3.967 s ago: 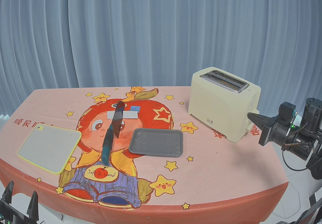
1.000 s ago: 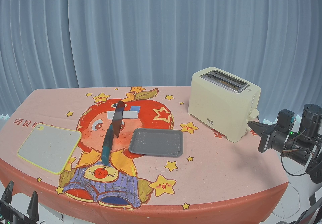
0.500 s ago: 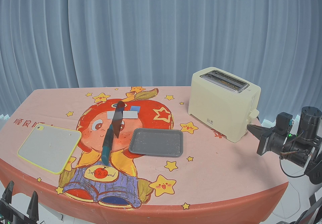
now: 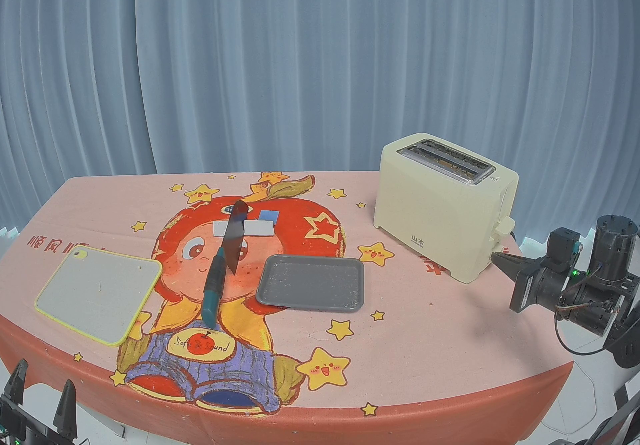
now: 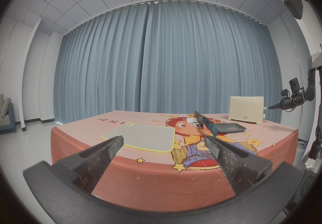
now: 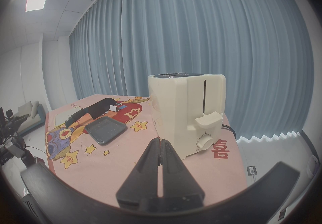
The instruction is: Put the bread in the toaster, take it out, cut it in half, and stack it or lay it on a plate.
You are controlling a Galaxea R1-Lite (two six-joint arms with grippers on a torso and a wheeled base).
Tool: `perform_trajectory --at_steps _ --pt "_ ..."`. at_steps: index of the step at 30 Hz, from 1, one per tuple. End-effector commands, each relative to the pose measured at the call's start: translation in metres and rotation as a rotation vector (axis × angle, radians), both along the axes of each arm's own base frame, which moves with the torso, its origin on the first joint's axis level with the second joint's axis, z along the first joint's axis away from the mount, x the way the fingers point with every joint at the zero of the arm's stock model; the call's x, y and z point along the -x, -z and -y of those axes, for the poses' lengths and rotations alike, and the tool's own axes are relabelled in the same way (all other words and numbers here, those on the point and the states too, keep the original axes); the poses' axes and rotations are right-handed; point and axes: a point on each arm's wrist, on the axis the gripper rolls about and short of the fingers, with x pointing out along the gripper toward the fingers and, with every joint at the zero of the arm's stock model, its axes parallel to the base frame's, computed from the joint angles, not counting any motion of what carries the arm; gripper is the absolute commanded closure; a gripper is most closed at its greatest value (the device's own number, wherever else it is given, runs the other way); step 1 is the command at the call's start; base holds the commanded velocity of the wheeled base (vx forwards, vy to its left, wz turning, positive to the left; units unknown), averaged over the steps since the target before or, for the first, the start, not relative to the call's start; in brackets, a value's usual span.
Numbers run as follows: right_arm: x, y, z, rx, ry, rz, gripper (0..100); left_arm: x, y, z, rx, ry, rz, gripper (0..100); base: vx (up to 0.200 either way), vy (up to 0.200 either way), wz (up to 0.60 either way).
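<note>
Closed right pincer [image 6: 160,142] near the cream toaster [image 6: 174,107] and its lever [image 6: 208,122].

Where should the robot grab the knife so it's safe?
By the teal handle, coming down from above. The knife lies on the table with its handle toward the robot's edge and the dark blade pointing away. The handle is long and thin, so squeezing across its narrow sides, well back from the blade, looks best.
</note>
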Motion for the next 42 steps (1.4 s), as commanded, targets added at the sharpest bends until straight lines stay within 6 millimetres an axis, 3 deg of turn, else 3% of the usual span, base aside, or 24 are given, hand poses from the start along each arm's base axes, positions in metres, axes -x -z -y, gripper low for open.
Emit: perform_trajectory --at_steps 1,32,42 --pt "0.000 0.002 0.000 0.003 -0.001 -0.007 100 -0.001 0.005 0.000 0.000 -0.001 -0.017 0 0.000 0.000 0.00" --pt "-0.003 -0.002 0.004 -0.024 0.057 -0.002 100 -0.001 0.005 0.000 0.000 -0.001 -0.017 0 0.000 0.000 0.00" --pt "-0.016 0.015 0.011 -0.005 0.105 -0.069 100 -0.001 0.005 0.000 0.000 -0.001 -0.017 0 0.000 0.000 0.00"
